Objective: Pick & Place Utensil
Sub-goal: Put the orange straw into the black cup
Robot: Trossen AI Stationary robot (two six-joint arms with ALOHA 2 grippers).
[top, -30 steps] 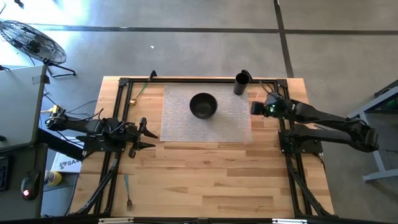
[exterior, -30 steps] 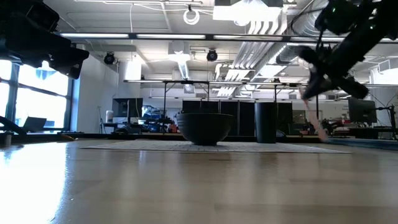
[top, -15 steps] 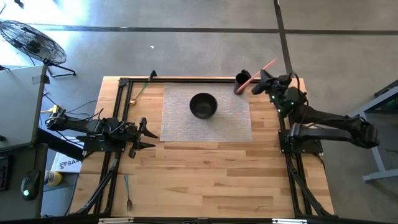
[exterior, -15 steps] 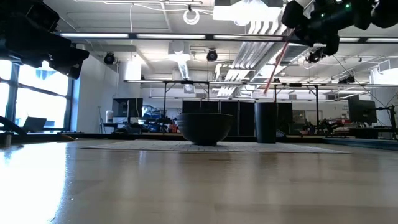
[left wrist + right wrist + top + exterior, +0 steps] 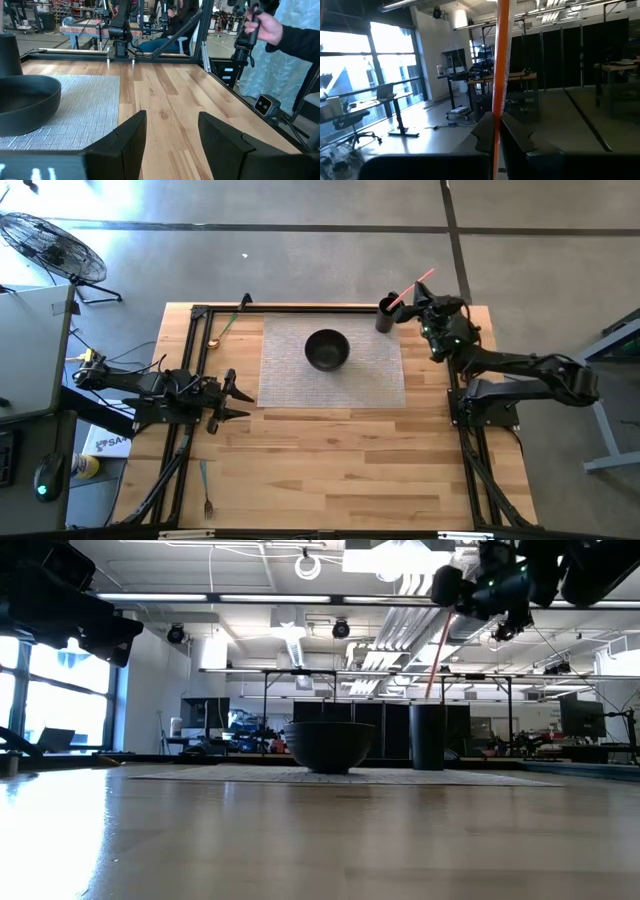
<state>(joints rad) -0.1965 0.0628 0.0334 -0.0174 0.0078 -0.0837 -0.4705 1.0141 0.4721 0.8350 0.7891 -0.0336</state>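
Observation:
My right gripper [image 5: 416,299] is high over the table's far right corner, shut on a thin red-orange utensil [image 5: 438,655]. The utensil slants down toward a black cup [image 5: 428,736] that stands on the far right corner of the woven grey mat [image 5: 290,375]. Its lower end [image 5: 431,694] is right above the cup's mouth. A black bowl [image 5: 327,349] stands on the mat. My left gripper [image 5: 240,391] is open and empty by the mat's left edge. My right gripper pinches the utensil's thin shaft [image 5: 496,112] between its two fingers, toward the upper end. The utensil runs on past the fingertips, slanting steeply down and toward the table's left. It is lifted clear of the table.
A fork [image 5: 205,492] lies near the front left of the table. A green-handled spoon [image 5: 226,326] lies at the far left. A black frame [image 5: 460,395] runs along the table's sides. A person's hand [image 5: 267,27] shows beyond the table's right side.
My right gripper has risen from low beside the mat's right edge and gone toward the far edge and the cup, turning as it went. The utensil has gone from hanging close to the table to slanting over the cup's mouth.

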